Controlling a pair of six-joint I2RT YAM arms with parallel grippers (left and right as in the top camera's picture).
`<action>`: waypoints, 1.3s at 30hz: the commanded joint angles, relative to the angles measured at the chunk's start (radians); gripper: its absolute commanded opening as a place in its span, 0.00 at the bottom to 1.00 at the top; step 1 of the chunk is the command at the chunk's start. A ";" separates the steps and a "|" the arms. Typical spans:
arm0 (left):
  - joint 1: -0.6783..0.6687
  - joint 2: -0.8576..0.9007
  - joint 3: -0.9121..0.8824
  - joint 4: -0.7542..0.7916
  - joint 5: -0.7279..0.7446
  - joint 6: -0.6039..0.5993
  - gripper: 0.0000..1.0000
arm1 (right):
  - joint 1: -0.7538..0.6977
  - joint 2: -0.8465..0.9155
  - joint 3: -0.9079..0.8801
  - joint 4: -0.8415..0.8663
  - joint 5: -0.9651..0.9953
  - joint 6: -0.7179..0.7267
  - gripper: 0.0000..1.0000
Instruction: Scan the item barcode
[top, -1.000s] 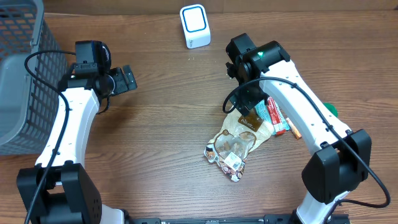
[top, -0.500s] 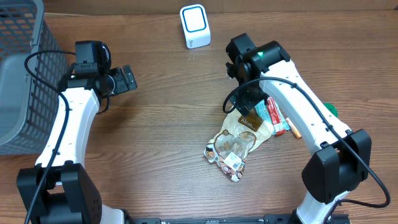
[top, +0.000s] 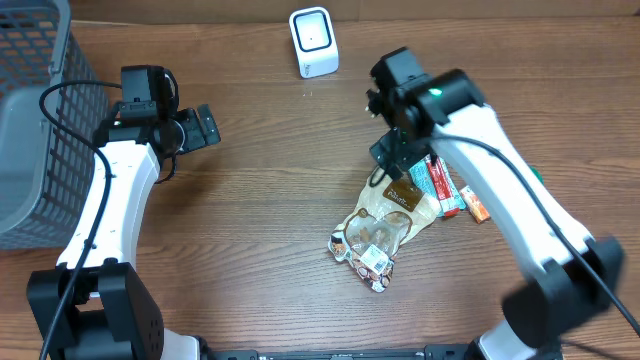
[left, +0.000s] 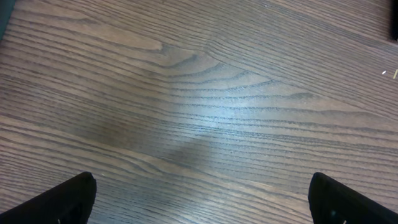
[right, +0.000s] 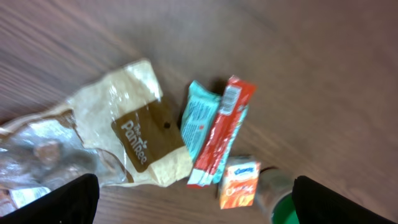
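Though still open, right gripper (top: 392, 156) slightly higher above snack bag (top: 384, 218).

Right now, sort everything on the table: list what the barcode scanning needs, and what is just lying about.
For the job: white scanner; candidate items: tan snack bag with brown label, teal packet, red packet, small orange box.
Lying about, probably: grey mesh basket; green object, mostly hidden.

Bright even light, right wrist view blurred
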 joint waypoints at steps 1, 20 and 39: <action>0.002 0.001 0.014 0.002 -0.010 -0.002 1.00 | -0.002 -0.206 0.009 0.027 -0.001 0.011 1.00; 0.002 0.002 0.014 0.002 -0.010 -0.002 1.00 | -0.009 -0.978 0.008 0.009 -0.002 0.012 1.00; 0.002 0.002 0.014 0.002 -0.010 -0.002 1.00 | -0.173 -1.562 -0.644 0.433 -0.246 0.012 1.00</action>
